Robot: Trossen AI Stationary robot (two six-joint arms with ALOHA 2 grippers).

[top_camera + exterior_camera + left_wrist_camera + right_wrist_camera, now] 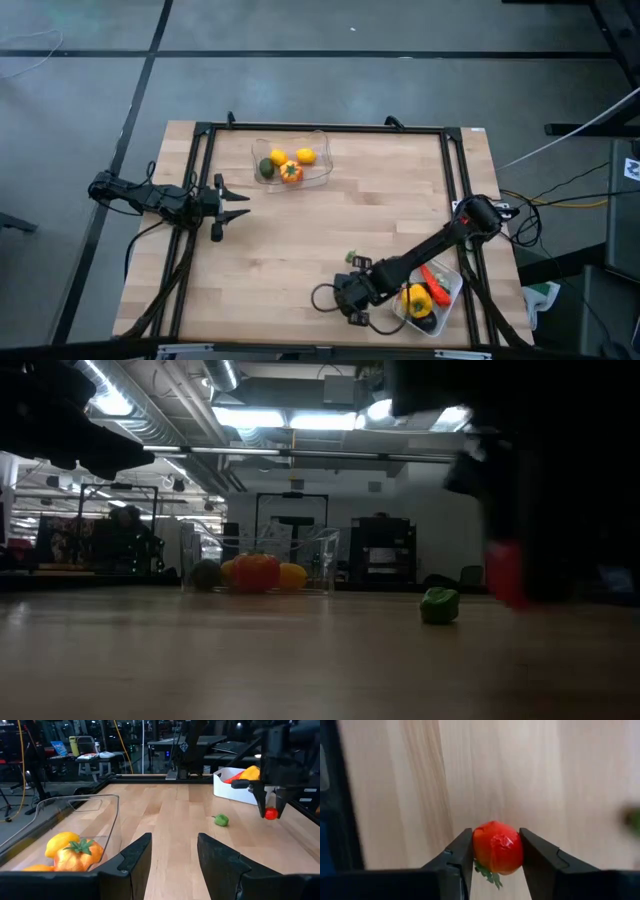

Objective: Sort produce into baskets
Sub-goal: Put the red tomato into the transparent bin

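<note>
My right gripper (347, 297) stands near the table's front edge, left of the white tray (452, 297), and is shut on a small red round piece with green leaves (497, 847). The tray holds a yellow pepper (416, 300) and a red carrot-like piece (434, 277). A small green piece (352, 258) lies on the table just beyond the gripper. The clear tub (318, 142) at the far side holds yellow lemons (306, 155), an orange tomato (291, 172) and a green piece (266, 168). My left gripper (240, 205) is open and empty at the table's left. My right gripper pinches the red piece by its two opposite sides (479, 846) between its two fingers. The fingers come from above, pointing down. The left wrist view shows the piece (271, 813) at the fingers' free ends, lifted clear of the table.
A black frame rail (320, 128) runs around the table top. Cables (322, 296) lie by the right gripper. Bare wood lies between the tub and the tray.
</note>
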